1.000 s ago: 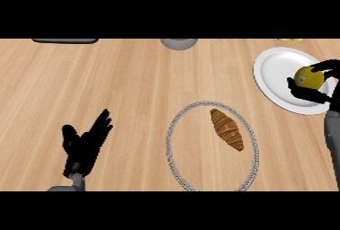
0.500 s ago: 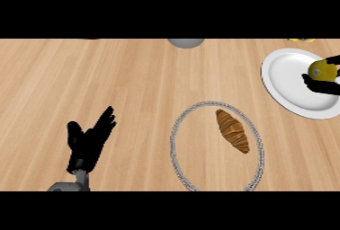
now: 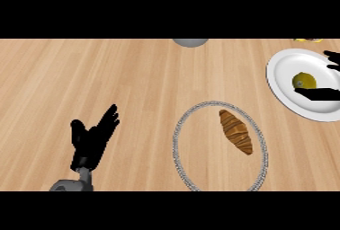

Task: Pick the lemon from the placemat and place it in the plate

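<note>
The lemon [image 3: 305, 81] sits on the plate [image 3: 284, 67], between the right hand [image 3: 324, 94]'s spread fingers [image 3: 332, 58]. The left hand [image 3: 91, 140], fingers straight, rests well apart.

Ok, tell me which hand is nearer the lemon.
Right. The right hand flanks the lemon on the plate at the view's right edge; the left hand rests open far away, lower left.

One yellow round lemon [image 3: 305, 81], one white round plate [image 3: 284, 67], one brown ridged croissant [image 3: 236, 132] and one grey-rimmed oval placemat [image 3: 177, 140] are counted.
</note>
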You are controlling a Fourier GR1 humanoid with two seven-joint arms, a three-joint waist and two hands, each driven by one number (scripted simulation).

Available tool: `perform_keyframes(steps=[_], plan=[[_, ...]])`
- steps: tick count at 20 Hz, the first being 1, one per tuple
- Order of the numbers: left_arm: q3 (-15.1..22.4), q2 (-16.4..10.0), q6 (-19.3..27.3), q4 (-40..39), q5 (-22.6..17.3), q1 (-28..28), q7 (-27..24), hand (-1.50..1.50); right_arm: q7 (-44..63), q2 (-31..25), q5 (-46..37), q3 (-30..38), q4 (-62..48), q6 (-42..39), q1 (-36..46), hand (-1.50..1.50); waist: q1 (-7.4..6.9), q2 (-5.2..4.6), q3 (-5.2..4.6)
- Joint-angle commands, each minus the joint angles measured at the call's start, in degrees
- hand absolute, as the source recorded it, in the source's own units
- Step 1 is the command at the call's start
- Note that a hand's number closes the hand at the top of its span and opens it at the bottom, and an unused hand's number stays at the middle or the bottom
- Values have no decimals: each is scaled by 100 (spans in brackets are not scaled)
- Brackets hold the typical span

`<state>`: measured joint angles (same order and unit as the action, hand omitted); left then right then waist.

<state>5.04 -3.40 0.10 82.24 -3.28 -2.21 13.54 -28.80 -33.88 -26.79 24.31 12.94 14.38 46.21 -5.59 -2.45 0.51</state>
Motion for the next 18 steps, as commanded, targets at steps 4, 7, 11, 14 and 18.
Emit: perform_keyframes(steps=[4, 7, 11, 14, 18], plan=[[105, 74, 10, 78, 19, 120, 66, 0, -977, 126, 819, 778, -6, -462, 108, -150, 54, 20, 19], [-14, 100, 58, -64, -9, 0, -88, 0, -1024, -131, 1122, 1097, -150, -822, 77, -150, 127, 1, 8], [-80, -31, 8, 158, -82, 41, 151, 0, -947, -538, 1379, 1355, -346, -1499, -25, -150, 137, 35, 7], [-125, 30, 87, -59, -52, 98, 27, 0, -1207, -622, 1407, 1344, -464, -2202, -384, -150, 260, 73, -7], [-87, -52, 34, 225, -48, 329, 39, 0, -1474, -868, 1351, 1242, -498, -3222, -681, -150, 245, 100, -2]])
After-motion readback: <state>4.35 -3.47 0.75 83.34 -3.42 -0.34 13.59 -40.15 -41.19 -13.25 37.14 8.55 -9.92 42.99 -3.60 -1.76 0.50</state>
